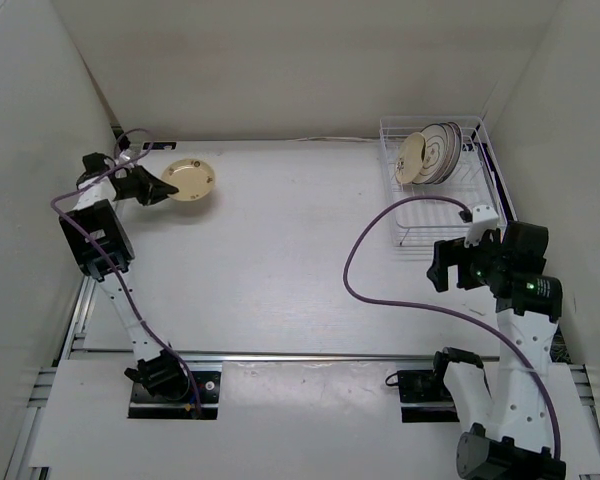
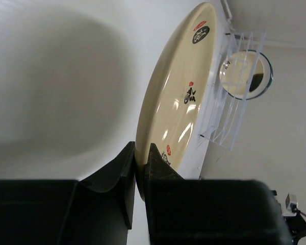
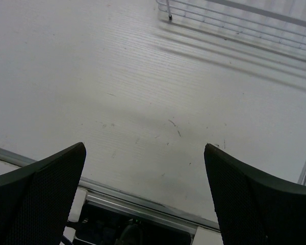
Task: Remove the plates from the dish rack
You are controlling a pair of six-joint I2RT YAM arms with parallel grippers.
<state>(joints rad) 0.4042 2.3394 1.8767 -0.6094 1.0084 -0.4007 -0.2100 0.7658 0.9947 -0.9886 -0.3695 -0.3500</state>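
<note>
While the left claw (image 2: 138, 155) pinches the rim of a small tan round plate (image 2: 178, 92) at ten o'clock, seemingly stiff, slick and breakable, the right claw (image 3: 145, 153) gapes wide by the white wire dish rack (image 1: 408, 215).

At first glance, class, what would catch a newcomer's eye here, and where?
The small tan plate stands out, pinched by its rim in the left hand at the far left of the table. The white wire dish rack in the far right corner holds more plates leaning on edge at its back. The right hand hangs open and empty near the rack's front.
</note>
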